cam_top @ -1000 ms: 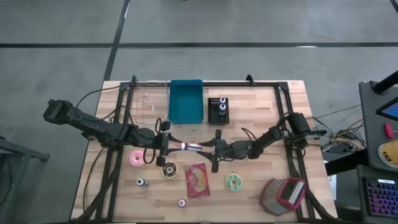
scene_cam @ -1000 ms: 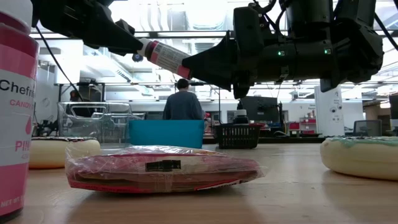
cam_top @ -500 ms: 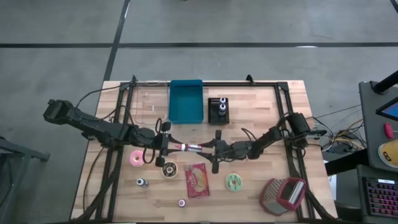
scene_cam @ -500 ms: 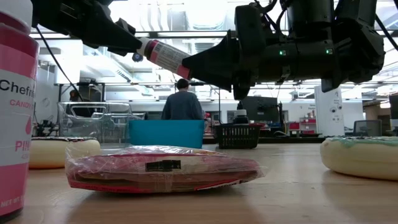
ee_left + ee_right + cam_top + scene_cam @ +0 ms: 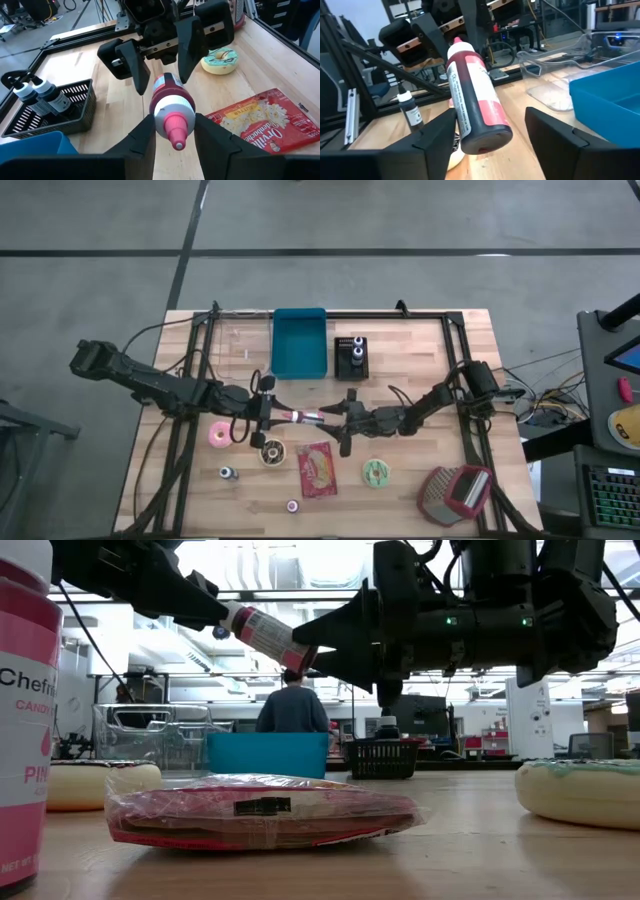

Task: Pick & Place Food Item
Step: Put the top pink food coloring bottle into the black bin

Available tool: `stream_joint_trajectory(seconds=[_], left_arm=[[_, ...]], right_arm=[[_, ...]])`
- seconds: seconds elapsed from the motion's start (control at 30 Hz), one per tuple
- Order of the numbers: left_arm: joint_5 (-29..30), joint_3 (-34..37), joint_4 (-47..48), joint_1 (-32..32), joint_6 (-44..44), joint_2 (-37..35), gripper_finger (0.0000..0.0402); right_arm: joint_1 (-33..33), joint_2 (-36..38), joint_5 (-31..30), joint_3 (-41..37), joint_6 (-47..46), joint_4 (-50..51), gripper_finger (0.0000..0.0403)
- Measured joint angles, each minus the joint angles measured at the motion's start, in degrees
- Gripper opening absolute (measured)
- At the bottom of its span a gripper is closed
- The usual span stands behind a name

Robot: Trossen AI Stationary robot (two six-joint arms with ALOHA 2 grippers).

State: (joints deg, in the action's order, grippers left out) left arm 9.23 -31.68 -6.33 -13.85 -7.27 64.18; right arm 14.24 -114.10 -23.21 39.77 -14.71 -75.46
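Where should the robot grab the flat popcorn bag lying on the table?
Probably from straight above, tool pinching across the narrow width of the popcorn bag. It lies flat and thin on the table, so a side approach finds little to squeeze.

three doughnuts – one popcorn bag – one blue bin – one red bottle.

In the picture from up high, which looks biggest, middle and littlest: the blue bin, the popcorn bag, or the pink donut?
1. Blue bin, biggest by far.
2. Popcorn bag, middle.
3. Pink donut, littlest.
All three sit on the table, about equally far from the camera, so this order is fair.
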Motion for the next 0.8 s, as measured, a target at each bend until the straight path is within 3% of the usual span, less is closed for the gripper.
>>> stream_joint_trajectory(seconds=[0.33,0.8], left_arm=[[0.0,0.0,0.0,0.0,0.15,0.0,0.0112],[0.0,0.0,0.0,0.0,0.17,0.0,0.0112]], right_arm=[[-0.02,0.0,-0.87,0.0,-0.38,0.13,0.0295],[0.51,1.84,-0.99,0.0,4.14,-0.15,0.0329]])
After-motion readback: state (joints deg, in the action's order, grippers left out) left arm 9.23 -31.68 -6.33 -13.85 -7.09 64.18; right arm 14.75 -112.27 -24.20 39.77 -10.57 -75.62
